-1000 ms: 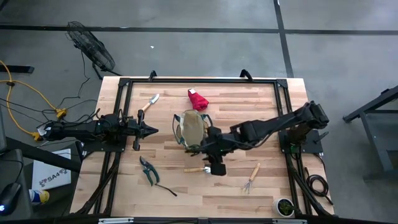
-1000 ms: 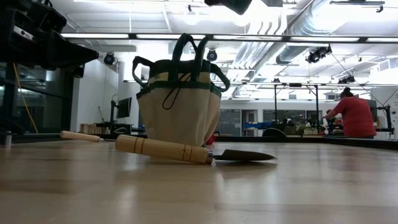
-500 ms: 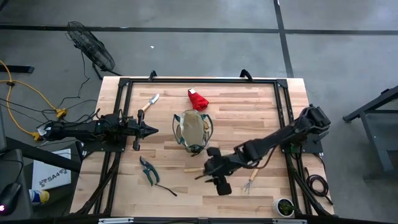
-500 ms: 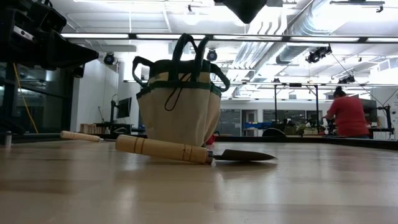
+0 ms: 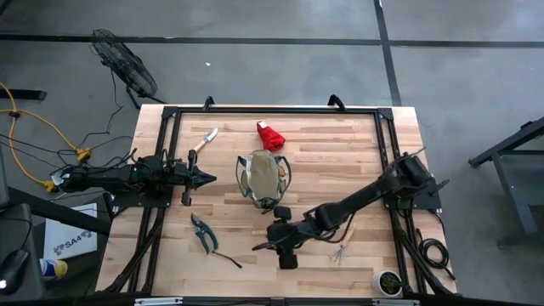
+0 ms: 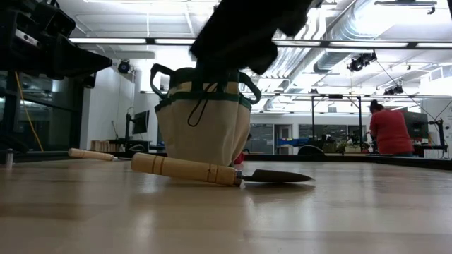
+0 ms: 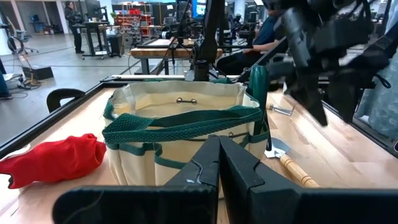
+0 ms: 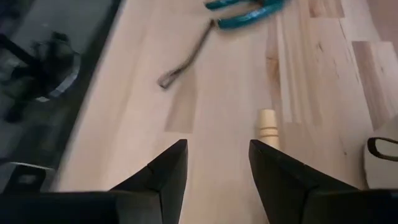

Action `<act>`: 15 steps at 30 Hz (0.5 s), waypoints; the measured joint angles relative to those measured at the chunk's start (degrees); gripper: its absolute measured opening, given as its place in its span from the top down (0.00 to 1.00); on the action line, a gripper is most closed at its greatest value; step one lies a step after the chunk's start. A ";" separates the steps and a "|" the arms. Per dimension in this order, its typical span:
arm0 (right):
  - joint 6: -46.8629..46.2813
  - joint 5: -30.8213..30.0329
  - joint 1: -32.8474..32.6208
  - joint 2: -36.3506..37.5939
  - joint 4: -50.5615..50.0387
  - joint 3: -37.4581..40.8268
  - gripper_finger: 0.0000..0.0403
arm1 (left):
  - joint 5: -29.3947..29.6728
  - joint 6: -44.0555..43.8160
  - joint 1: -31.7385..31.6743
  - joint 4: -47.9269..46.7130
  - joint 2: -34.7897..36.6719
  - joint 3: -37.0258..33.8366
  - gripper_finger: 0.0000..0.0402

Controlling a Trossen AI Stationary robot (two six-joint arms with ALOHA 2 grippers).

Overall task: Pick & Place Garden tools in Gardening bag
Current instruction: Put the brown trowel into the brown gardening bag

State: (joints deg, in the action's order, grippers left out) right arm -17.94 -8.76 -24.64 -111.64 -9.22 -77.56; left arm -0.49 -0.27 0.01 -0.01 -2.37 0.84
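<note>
Right gripper [image 5: 274, 244] reaches across the table [image 5: 323, 161] with its fingers [image 8: 163, 171] spread apart, nothing between them, nothing touched. Right wrist view: the butt end of a wooden handle sits just ahead of the gap between the fingers, slightly toward one finger, not gripped. That handle belongs to the trowel [image 6: 212, 171], which lies flat on the wood, blade pointing toward the right side of the table. In the high view the gripper sits over the trowel, so most of it is covered there. Low view shows a dark arm mass above the trowel, clear of it.

Gardening bag [image 5: 263, 176] stands upright just beyond the right gripper, toward the table's middle, loop handles up. Pruning shears [image 5: 202, 233] lie near the right gripper on the side toward the left arm; their teal handles also show ahead in the right wrist view. Hand rake [image 5: 343, 241] lies beside the right arm, on the side away from the shears. Red glove [image 5: 270, 135] lies past the bag, well apart from the gripper. A second trowel [image 5: 202, 142] lies near the far edge, toward the left arm.

Left gripper [image 5: 209, 178] waits beside the bag with fingers [image 7: 214, 165] pressed together, holding nothing, pointing at the bag.
</note>
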 joint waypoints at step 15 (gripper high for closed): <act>0.21 -4.77 3.69 -12.79 -4.00 -11.41 0.55 | 0.00 -0.02 0.02 -0.01 -0.02 0.00 1.00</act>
State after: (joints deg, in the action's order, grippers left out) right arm -17.73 -13.53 -20.95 -124.44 -13.22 -88.97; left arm -0.49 -0.29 0.03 -0.02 -2.39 0.84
